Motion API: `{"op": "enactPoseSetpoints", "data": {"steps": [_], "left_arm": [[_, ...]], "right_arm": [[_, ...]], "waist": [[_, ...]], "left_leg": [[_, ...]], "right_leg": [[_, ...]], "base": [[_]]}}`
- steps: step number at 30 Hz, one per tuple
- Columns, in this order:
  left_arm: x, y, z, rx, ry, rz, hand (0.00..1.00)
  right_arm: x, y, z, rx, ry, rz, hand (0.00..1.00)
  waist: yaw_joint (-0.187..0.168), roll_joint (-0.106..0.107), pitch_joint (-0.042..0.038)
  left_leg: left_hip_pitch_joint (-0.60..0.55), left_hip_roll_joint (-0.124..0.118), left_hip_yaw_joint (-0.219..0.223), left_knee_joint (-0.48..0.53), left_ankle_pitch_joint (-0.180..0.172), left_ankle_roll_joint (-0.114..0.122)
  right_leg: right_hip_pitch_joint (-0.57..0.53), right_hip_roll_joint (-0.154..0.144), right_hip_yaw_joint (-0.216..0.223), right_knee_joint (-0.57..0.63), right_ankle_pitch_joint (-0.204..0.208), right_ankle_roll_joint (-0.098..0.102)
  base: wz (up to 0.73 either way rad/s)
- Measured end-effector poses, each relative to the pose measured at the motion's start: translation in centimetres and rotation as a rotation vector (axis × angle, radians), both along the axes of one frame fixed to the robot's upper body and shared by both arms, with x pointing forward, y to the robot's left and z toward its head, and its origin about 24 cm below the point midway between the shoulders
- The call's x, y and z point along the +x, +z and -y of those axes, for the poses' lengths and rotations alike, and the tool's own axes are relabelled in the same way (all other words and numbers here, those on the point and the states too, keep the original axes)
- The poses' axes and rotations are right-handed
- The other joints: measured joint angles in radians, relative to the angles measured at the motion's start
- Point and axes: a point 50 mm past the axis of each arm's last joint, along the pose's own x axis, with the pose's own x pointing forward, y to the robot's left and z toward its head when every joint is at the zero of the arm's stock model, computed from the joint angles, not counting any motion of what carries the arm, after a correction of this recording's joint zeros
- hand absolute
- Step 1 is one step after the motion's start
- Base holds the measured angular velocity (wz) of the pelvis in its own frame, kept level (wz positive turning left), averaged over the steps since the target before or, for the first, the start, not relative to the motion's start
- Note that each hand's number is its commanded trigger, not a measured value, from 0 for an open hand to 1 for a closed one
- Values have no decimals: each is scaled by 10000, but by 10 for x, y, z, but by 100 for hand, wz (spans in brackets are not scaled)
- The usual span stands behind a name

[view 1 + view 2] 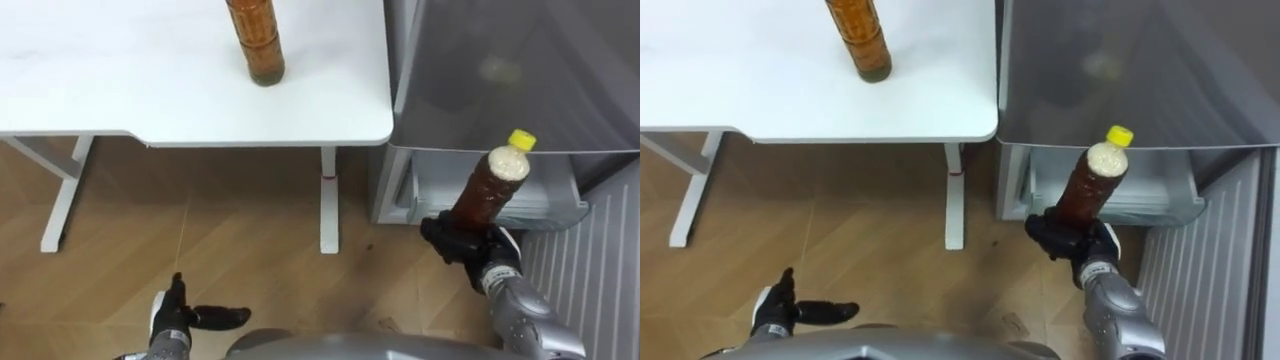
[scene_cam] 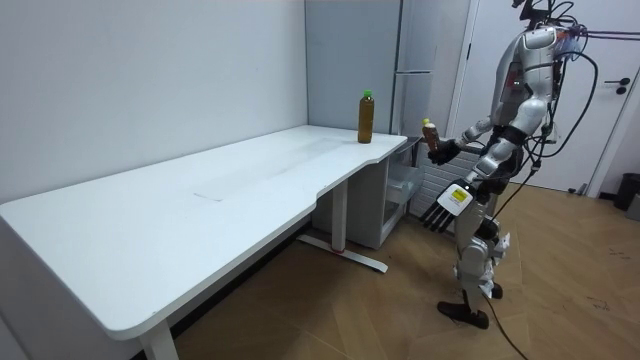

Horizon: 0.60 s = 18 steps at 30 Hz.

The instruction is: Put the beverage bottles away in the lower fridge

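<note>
My right hand point(image 1: 468, 243) point(image 1: 1072, 238) is shut on a brown drink bottle with a yellow cap point(image 1: 492, 183) point(image 1: 1092, 180), held upright in front of the lower fridge drawer point(image 1: 540, 195) point(image 1: 1140, 190). In the room view the same bottle point(image 2: 431, 134) is raised at chest height beside the fridge point(image 2: 405, 120). A second brown bottle point(image 1: 256, 42) point(image 1: 860, 40) point(image 2: 366, 118) stands on the white table point(image 1: 120, 90) point(image 2: 180, 215) near its fridge-side corner. My left hand point(image 1: 178, 315) point(image 1: 780, 305) hangs low over the floor, fingers straight, holding nothing.
The table's white legs point(image 1: 328, 200) stand to the left of the fridge. The upper fridge door point(image 1: 520, 70) overhangs the open lower compartment. A ribbed white panel point(image 1: 590, 280) lies to the right. Wooden floor point(image 1: 200, 250) spreads below.
</note>
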Motion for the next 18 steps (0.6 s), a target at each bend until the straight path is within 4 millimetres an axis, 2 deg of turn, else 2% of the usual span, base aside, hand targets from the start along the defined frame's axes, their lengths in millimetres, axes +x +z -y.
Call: {"op": "enactPoseSetpoints", "data": {"steps": [6,9,11,18], "left_arm": [[1,-1,4,-204,-471,-99,0],[1,-1,4,-242,-508,-127,0],[1,-1,3,-284,-558,-159,0],[-2,-1,2,-302,-906,-353,0]], "right_arm": [[3,0,-7,1412,-1034,156,100],[8,2,-8,2184,-1676,362,100],[15,5,-8,3049,-2373,646,100],[29,11,-17,5228,-3955,1342,100]], "waist": [[6,-12,13],[6,-10,24],[27,11,61],[107,64,72]], "left_leg": [[11,11,55,-4,0,0],[14,10,60,-6,0,0],[-26,10,57,-25,0,0],[-127,6,55,-3,2,3]], "right_leg": [[-51,1,75,41,0,0],[-50,0,85,45,0,0],[-59,1,74,45,0,0],[-131,2,52,44,0,0]], "base": [[-3],[0],[0],[1]]}}
